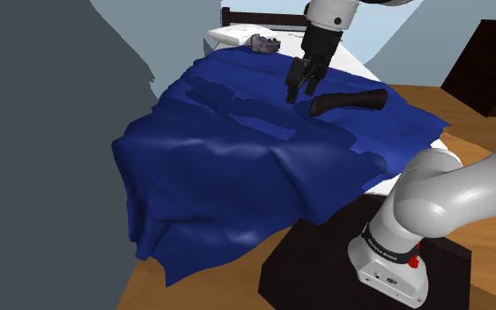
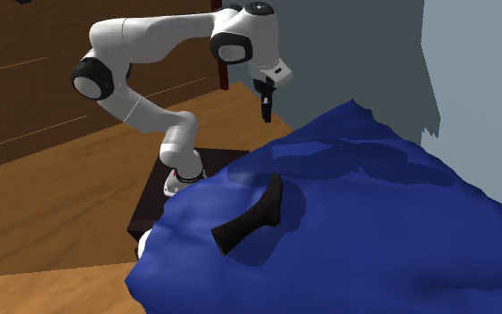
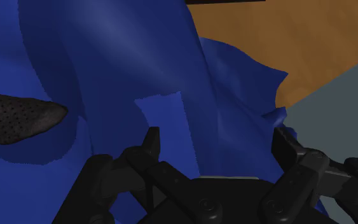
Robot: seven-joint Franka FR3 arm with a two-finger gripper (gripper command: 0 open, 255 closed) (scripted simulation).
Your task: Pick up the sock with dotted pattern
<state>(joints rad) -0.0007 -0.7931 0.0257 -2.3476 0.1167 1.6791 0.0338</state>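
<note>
A rumpled blue blanket [image 1: 237, 176] covers a bed on a wood floor [image 1: 475, 136]. In the shoulder view the dark sock [image 1: 350, 101] lies flat on the blanket just beside the gripper [image 1: 300, 92], and a white pillow [image 1: 235, 35] sits beyond. The second exterior view shows the gripper hanging well above the sock. The wrist view alone shows the sock's fine dots. There the sock lies off to one side of the spread fingers [image 3: 152, 137], with blanket showing between them.
</note>
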